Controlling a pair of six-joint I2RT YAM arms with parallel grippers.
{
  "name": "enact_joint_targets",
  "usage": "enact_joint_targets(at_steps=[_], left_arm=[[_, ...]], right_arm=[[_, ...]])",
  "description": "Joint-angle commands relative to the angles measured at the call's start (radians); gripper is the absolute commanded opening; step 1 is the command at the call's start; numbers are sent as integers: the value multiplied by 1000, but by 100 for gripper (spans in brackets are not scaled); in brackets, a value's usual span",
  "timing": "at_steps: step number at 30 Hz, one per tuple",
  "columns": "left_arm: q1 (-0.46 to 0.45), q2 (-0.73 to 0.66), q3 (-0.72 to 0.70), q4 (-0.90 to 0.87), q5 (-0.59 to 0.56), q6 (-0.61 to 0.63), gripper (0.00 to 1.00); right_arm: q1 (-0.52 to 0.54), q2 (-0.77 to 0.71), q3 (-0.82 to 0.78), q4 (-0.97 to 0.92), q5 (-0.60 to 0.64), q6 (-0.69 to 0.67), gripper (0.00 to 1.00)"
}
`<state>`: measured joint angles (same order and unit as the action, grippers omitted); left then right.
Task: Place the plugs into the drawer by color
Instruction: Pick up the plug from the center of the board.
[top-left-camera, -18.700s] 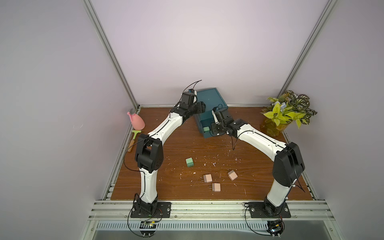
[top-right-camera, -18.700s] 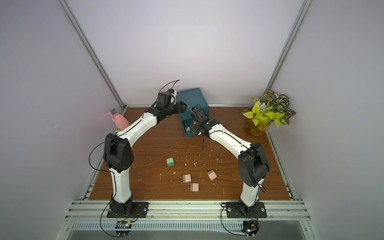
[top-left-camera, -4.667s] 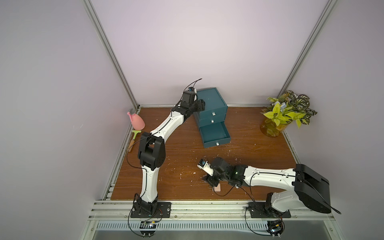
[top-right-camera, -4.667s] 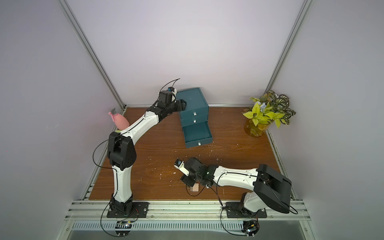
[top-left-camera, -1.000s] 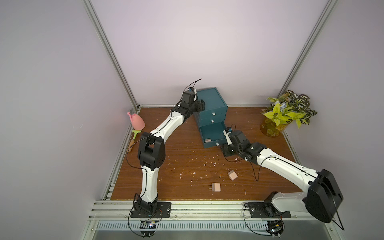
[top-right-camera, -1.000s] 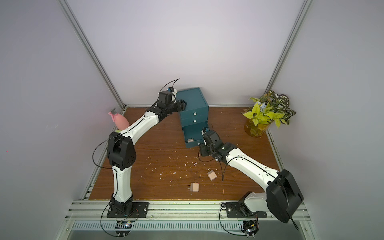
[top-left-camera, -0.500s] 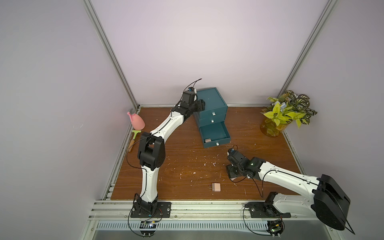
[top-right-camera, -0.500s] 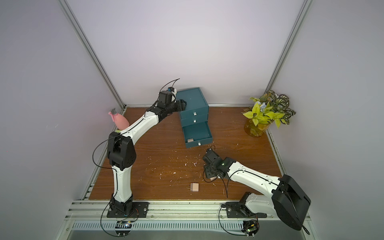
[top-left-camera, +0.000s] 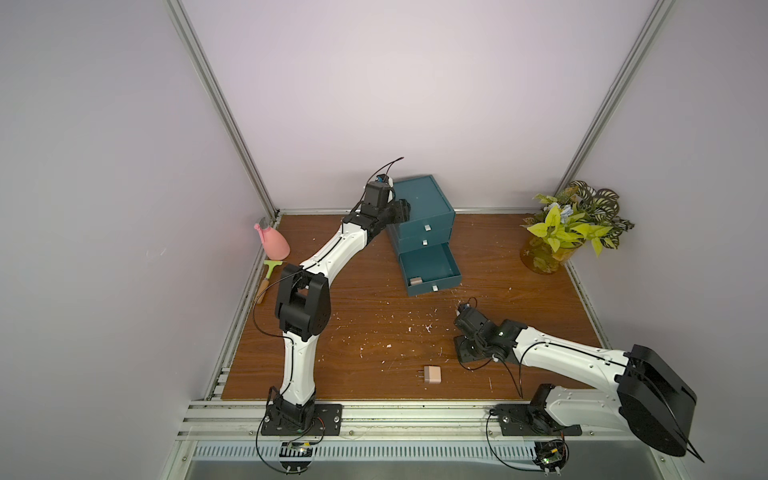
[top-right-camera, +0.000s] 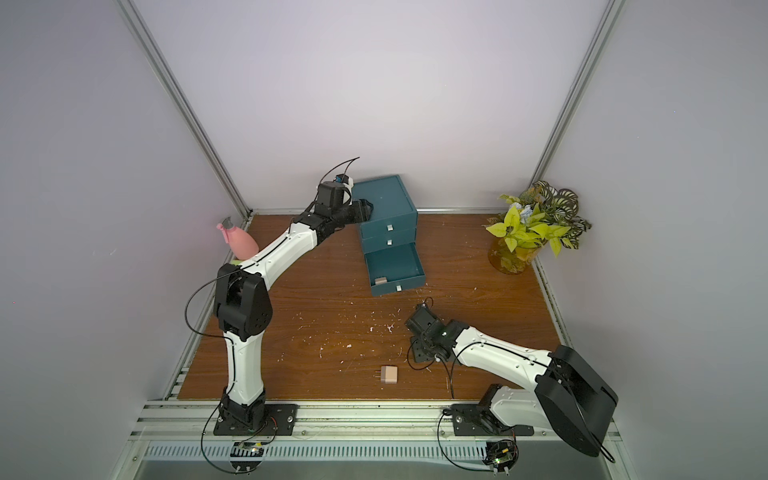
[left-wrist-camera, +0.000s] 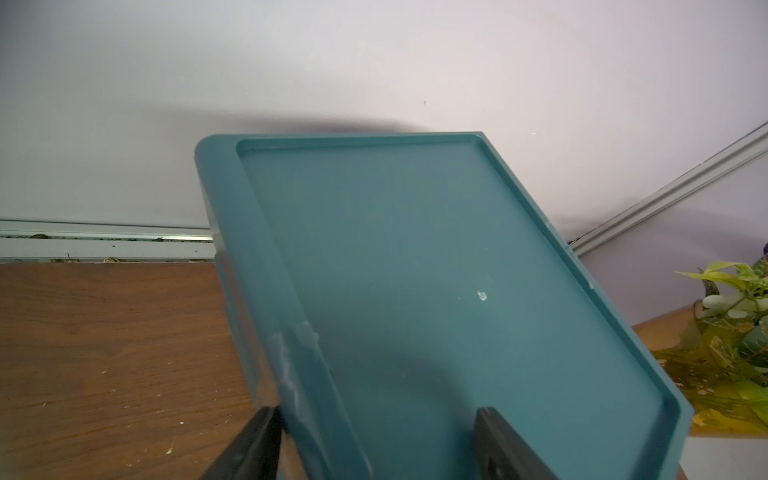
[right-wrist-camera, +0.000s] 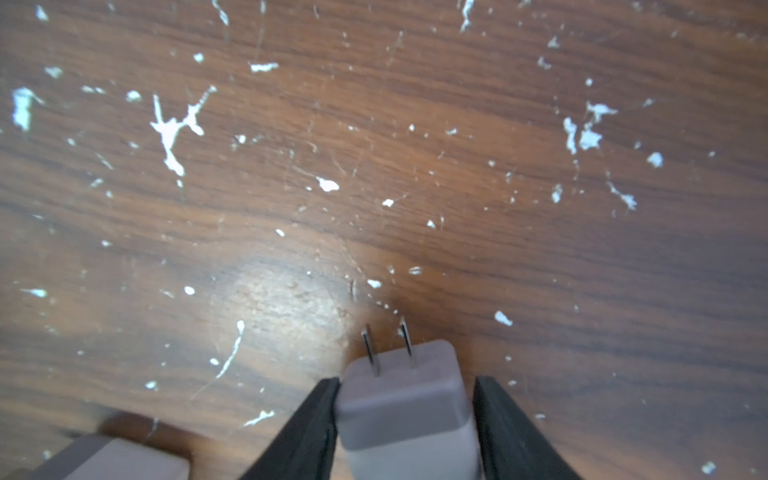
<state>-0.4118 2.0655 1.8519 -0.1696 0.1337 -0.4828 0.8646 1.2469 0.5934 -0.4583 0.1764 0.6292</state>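
Inside the open bottom drawer lay one beige plug; the right gripper apparently clamped a second plug, a third plug lay loose, and the left gripper straddled the chest, jaws apart.

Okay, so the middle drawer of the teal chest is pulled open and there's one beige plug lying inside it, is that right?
Not quite. The open drawer is the bottom one of the chest, not the middle. Both top views show the two drawers above it pushed shut. It does hold one beige plug, lying by the front wall.
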Motion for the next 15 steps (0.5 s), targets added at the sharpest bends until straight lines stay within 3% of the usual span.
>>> enact_joint_targets(at_steps=[1, 8, 15], left_arm=[[1, 13, -18, -52, 23, 4, 68], [2, 12, -18, -52, 24, 4, 68], [2, 13, -19, -48, 32, 1, 68]], right_arm=[[7, -1, 2, 5, 16, 16, 52], [5, 4, 56, -2, 66, 0, 48], [-15, 115, 237, 23, 140, -76, 46]])
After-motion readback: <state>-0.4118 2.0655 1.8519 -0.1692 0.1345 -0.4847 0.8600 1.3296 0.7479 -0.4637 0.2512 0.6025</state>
